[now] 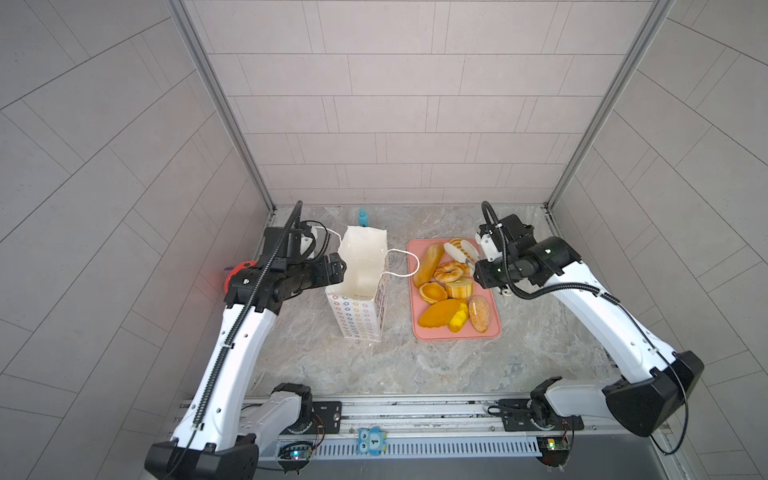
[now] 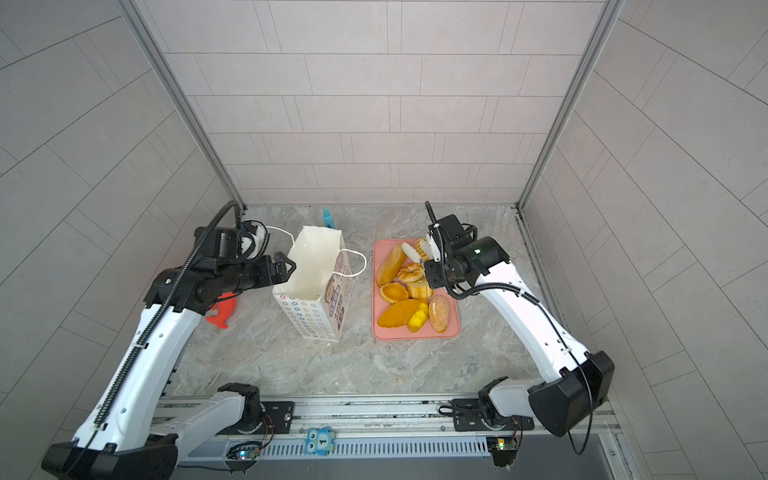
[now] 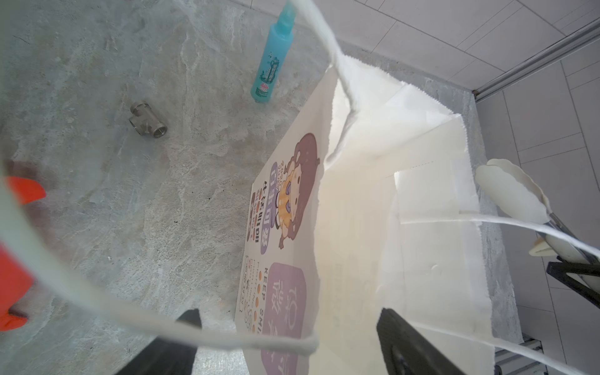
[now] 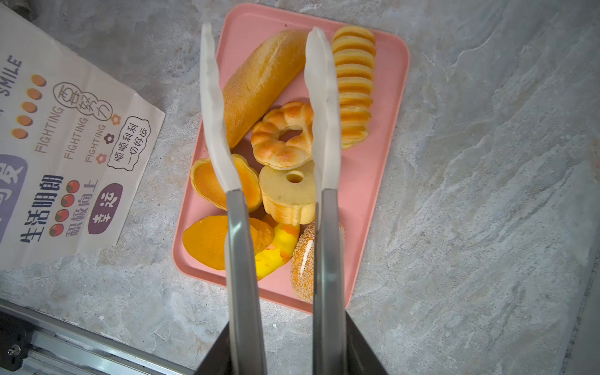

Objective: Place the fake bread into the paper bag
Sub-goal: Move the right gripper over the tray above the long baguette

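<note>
near end of tray: seeded bun (image 1: pixel 478 312) + oval loaf (image 1: pixel 440 312) on pink tray (image 1: pixel 457 334), on table (image 1: pixel 374 365). untouched.
mid tray: twisted ring (image 4: pixel 269 143) overlapping a pale ring cake (image 4: pixel 279 198). looks like the target.
R gripper (image 4: pixel 287 341): fingers clamped on tongs (image 4: pixel 326 227) handles. tong tips spread, hanging over tray, ring betw them in wrist view. no contact evident.
paper bag (image 1: pixel 359 316): upright just beside tray on L-arm side, not touching. mouth open, inside looks empty, so all bread on tray.
L gripper (image 3: pixel 289 328): fingers spread wide, astride the bag wall farthest from tray, near rim. nothing pinched. cord handle (image 3: pixel 97 292) slack across them.
far end of tray: long loaf (image 1: pixel 432 264) + ridged loaf (image 4: pixel 354 84) flank the ring.
past bag: blue bottle (image 1: pixel 363 216), irrelevant.
step (my read): 1st pick, ring w/ tongs.
how: drop straight down, tips outside ring's flanks, clear of both loaves + cake. squeeze slow, glossy = slippy. lift vertical before crossing to bag. L shld pinch paper not cord and keep mouth wide, else tall bag may tip.
</note>
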Robot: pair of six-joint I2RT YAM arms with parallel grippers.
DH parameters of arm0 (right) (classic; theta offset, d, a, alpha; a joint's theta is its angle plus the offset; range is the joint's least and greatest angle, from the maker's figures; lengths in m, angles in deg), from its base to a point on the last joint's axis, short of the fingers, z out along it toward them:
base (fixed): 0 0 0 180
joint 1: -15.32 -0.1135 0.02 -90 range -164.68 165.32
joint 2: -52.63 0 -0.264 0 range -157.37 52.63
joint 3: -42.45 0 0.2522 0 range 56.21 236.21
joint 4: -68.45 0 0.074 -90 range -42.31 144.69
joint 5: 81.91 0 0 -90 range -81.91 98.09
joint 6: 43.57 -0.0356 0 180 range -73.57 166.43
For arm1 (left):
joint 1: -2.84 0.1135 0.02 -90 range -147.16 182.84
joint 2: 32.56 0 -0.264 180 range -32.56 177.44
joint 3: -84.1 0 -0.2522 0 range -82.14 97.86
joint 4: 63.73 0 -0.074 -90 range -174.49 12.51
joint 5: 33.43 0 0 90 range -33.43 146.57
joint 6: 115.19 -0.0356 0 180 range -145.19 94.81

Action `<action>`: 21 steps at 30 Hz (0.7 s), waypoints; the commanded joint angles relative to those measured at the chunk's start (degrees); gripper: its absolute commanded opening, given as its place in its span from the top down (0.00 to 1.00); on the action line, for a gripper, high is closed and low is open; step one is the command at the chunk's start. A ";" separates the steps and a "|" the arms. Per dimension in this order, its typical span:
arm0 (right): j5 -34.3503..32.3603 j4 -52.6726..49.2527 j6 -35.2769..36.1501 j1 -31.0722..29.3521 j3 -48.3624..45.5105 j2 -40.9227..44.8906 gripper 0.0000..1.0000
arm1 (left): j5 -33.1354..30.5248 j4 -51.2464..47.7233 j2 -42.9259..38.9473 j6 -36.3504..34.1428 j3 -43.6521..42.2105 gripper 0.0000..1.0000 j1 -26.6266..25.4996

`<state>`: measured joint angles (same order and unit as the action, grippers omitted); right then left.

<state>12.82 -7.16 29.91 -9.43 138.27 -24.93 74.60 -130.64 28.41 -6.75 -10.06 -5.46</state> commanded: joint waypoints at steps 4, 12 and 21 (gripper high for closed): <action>2.36 1.42 -2.87 0.06 5.38 -6.95 0.57 | -3.14 1.96 0.76 -0.64 -0.58 0.12 -1.77; 8.87 3.15 -7.66 4.78 8.09 -13.88 0.58 | -3.96 3.83 0.32 0.14 -1.83 0.18 -2.00; 12.33 1.99 -10.07 6.55 11.65 -19.96 0.58 | -4.67 5.34 -0.61 0.29 -2.46 0.18 -2.03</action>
<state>23.77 -4.73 21.39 -2.68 147.89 -44.43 71.05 -126.48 28.81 -6.62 -11.96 -7.29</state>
